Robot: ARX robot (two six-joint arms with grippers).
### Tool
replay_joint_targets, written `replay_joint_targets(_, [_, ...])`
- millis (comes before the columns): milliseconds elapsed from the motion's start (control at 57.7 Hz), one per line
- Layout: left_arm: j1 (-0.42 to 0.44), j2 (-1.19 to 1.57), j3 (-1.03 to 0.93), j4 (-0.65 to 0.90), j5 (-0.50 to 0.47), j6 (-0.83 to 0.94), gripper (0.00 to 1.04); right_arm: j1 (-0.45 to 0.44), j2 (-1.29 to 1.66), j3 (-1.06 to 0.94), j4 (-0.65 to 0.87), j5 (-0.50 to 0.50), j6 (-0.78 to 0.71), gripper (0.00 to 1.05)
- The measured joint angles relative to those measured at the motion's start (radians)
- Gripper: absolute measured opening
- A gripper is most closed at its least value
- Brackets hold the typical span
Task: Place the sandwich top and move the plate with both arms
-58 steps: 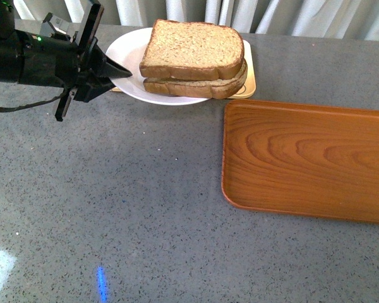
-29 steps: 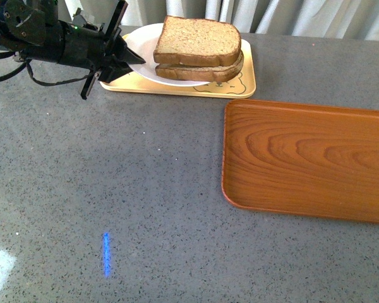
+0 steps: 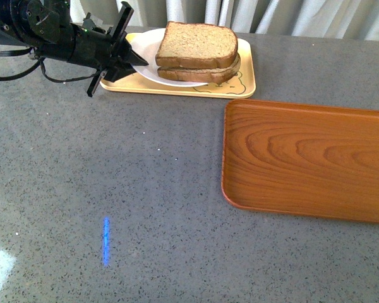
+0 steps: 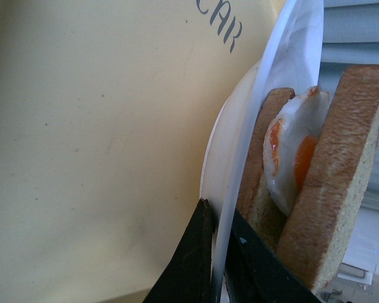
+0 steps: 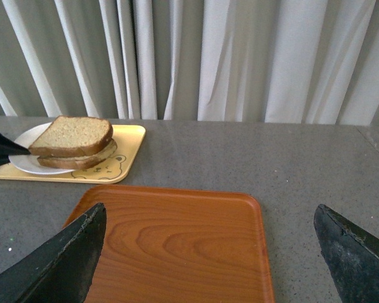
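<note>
The left gripper [image 3: 139, 62] reaches in from the 10 o'clock corner of the grey table [image 3: 145, 189], and its jaws are clamped on the 9 o'clock rim of the plate [image 3: 145, 66]. The left wrist view shows this closely: one black finger [image 4: 196, 265] lies under the thin white rim and the other above it, with the rim pinched between them. The plate sits over the yellow tray [image 3: 243, 85] at about 12 o'clock on the table; whether it rests on that tray or is lifted just off it cannot be told. The sandwich top [image 3: 197, 44] lies on the stack on the plate, set off toward the back-left, with the lower slice [image 3: 199, 74] sticking out at the near right. From the left wrist a fried egg [image 4: 290, 158] shows between the two slices. The wooden tray [image 3: 309, 158] lies at 3 o'clock on the table, just beside the yellow tray's near right corner and not touching it. The right gripper [image 5: 210, 211] hangs with its jaws spread wide and nothing between them, above the near edge of the wooden tray and well apart from the plate.
</note>
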Motion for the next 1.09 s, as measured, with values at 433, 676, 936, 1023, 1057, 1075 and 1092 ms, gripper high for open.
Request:
replay_joint_targets(433, [0.029,0.014,0.04,-0.029,0.0,0.023,0.59,0.0,0.0,0.0,0.0,0.0,0.0,0.96])
replay_joint_targets(676, [0.052,0.014,0.057,-0.036,0.0,0.024,0.96,0.0,0.0,0.0,0.0,0.0,0.0,0.96])
replay_joint_targets(936, [0.103,-0.029,-0.041,0.118,0.0,-0.04,0.96,0.0,0.0,0.0,0.0,0.0,0.0,0.96])
replay_joint_targets(1023, [0.123,-0.076,-0.111,0.19,-0.006,-0.073,0.96,0.0,0.0,0.0,0.0,0.0,0.0,0.96])
replay_joint_targets(1057, [0.129,-0.1,-0.146,0.227,-0.012,-0.085,0.96,0.0,0.0,0.0,0.0,0.0,0.0,0.96])
replay_joint_targets(1075, [0.131,-0.108,-0.158,0.239,-0.015,-0.088,0.96,0.0,0.0,0.0,0.0,0.0,0.0,0.96])
replay_joint_targets(1092, [0.135,-0.126,-0.181,0.259,-0.015,-0.09,0.96,0.0,0.0,0.0,0.0,0.0,0.0,0.96])
